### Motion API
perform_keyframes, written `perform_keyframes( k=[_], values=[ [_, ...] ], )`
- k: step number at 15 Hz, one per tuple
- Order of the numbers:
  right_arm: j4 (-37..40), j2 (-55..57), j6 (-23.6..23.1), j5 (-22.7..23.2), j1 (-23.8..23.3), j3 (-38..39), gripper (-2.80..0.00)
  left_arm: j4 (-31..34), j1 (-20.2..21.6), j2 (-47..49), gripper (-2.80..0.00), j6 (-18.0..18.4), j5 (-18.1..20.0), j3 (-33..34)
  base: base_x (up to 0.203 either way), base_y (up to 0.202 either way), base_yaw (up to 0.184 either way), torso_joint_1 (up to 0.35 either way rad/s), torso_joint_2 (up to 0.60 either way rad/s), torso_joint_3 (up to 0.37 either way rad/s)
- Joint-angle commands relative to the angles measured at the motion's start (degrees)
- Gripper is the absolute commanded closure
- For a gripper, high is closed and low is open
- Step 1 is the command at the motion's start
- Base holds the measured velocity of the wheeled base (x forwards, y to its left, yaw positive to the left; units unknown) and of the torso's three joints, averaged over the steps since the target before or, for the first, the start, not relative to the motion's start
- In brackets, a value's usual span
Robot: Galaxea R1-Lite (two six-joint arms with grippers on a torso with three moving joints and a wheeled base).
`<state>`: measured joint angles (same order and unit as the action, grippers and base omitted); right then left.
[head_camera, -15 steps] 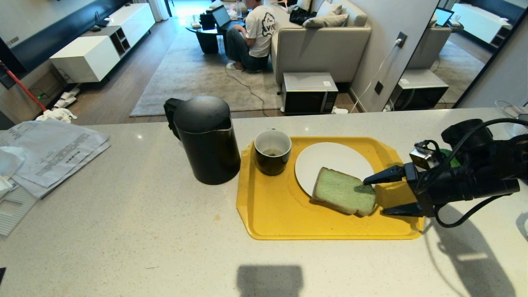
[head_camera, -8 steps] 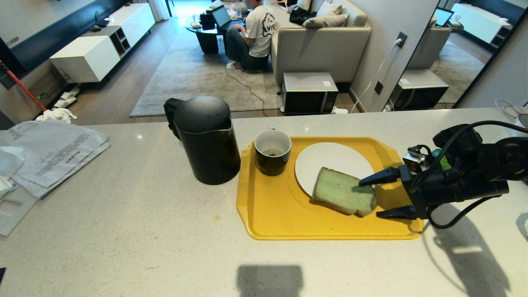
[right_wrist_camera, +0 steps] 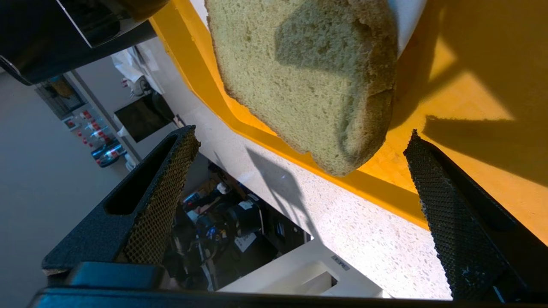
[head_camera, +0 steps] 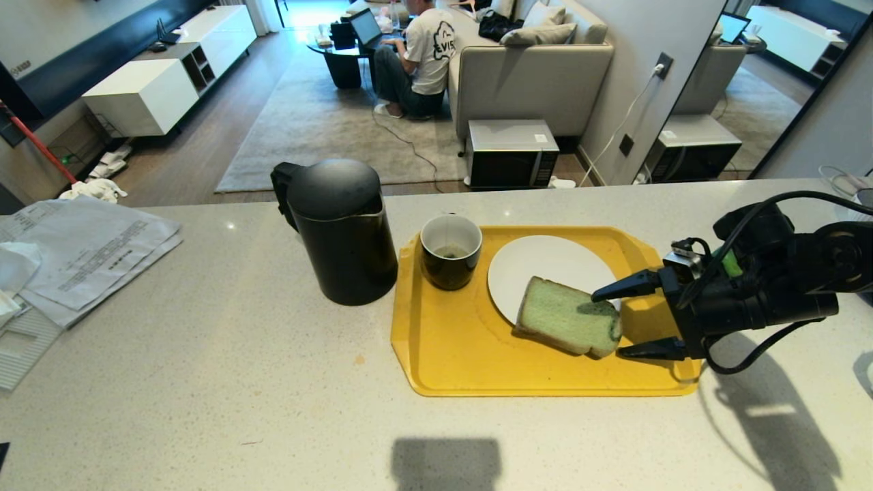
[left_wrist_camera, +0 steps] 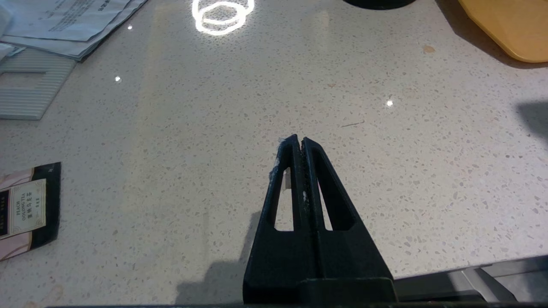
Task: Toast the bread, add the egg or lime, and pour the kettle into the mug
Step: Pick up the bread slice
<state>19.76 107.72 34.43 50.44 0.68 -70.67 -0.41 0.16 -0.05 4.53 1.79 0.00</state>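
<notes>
The bread [head_camera: 566, 325], a thick green-crumbed slice, lies half on the white plate [head_camera: 539, 266] and half on the yellow tray [head_camera: 464, 354]. My right gripper [head_camera: 606, 326] is open at the slice's right end, one finger over its far corner and the other beside its near corner. In the right wrist view the bread [right_wrist_camera: 308, 77] sits just ahead of the open right gripper [right_wrist_camera: 302, 130]. The black kettle [head_camera: 337, 232] stands left of the tray, and the dark mug [head_camera: 450, 252] is in the tray's far left corner. A green patch [head_camera: 731, 263] behind my right wrist may be the lime. No egg is in view. My left gripper [left_wrist_camera: 301, 140] hangs shut over bare counter.
Papers [head_camera: 82, 245] lie at the counter's left end, and a tea packet [left_wrist_camera: 25, 209] lies near the left arm. Beyond the counter's far edge are a microwave [head_camera: 511, 153] on the floor and a seated person [head_camera: 423, 54].
My right gripper has slid left toward the bread, still open; its far finger now reaches over the slice's right edge. Nothing else has moved.
</notes>
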Motion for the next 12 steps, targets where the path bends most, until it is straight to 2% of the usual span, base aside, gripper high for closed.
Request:
perform_keyframes(
  k=[1,12],
  values=[
    [0.10,0.39,0.23,1.08,0.02,-0.29,-2.80,-0.02,0.02,-0.04,0.00,0.04,0.02,0.00,0.000,0.000,0.000,0.000,0.00,0.000],
    [0.10,2.41,0.47,2.64,1.00,-0.87,-2.80,-0.02,0.02,-0.04,0.00,0.04,-0.02,0.00,0.000,0.000,0.000,0.000,0.00,0.000]
  ],
)
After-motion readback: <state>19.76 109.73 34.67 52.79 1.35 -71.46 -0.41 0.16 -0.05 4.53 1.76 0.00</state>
